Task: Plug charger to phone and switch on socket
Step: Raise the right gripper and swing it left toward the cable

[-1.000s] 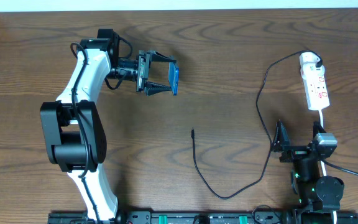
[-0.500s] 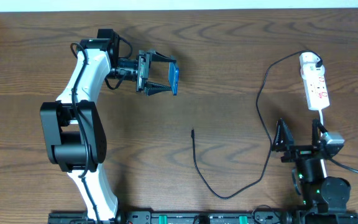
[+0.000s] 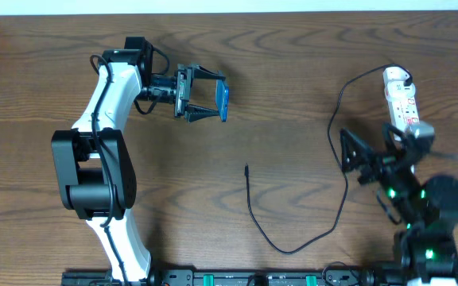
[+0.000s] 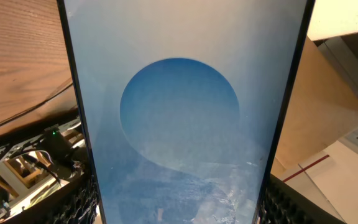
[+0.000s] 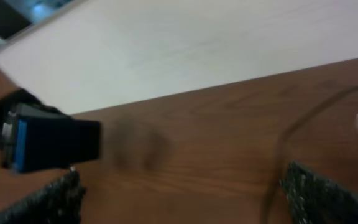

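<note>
The phone [image 3: 222, 101] is held on edge above the table at the far left-centre, with my left gripper [image 3: 216, 95] shut on its long sides. In the left wrist view its blue screen [image 4: 179, 112] with a darker circle fills the frame between the fingers [image 4: 82, 205]. The charger [image 3: 253, 210] lies on the wood, its plug tip [image 3: 246, 168] pointing away. The cable loops right and up to the white socket [image 3: 398, 87] at the far right. My right gripper [image 3: 372, 149] hovers open just in front of the socket, nothing between its fingers [image 5: 328, 193]. In the blurred right wrist view the phone [image 5: 55, 144] shows dark.
The charger cable [image 5: 291, 137] runs close beside my right gripper. The socket's white cord passes under the right arm. A pale wall edge [image 3: 229, 6] borders the table's far side. Bare wood [image 3: 293, 119] lies between the two arms.
My right arm has risen and swung away from the front edge toward the socket, its gripper still open. The left arm and the phone have not moved.
</note>
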Robot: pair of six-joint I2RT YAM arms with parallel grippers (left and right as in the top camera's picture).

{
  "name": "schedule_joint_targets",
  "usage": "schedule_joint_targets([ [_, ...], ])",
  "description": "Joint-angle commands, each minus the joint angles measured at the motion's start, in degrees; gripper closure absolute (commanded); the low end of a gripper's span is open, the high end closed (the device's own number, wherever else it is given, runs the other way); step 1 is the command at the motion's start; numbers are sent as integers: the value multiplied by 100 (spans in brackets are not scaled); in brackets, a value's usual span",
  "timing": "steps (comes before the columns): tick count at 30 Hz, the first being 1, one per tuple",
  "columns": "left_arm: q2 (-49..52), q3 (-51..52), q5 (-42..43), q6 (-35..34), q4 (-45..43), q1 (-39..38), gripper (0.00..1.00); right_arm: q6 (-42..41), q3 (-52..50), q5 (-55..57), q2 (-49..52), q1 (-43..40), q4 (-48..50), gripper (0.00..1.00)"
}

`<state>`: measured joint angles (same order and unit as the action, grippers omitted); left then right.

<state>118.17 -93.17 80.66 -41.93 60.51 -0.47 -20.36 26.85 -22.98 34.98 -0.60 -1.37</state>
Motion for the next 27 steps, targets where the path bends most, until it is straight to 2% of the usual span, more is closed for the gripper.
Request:
schedule_joint_targets([
  [1, -214, 15, 223, 98, 26, 17, 93, -313, 581, -1176, 811, 103, 46, 1],
  [5, -214, 15, 223, 98, 26, 17, 93, -321, 918, -1821, 1530, 103, 190, 1],
  [10, -214, 15, 223, 118, 26, 17, 93, -323, 942, -2028, 2085, 103, 505, 1],
  [27, -214, 15, 223, 118, 26, 17, 93, -321, 942, -2026, 2140, 103, 503, 1],
])
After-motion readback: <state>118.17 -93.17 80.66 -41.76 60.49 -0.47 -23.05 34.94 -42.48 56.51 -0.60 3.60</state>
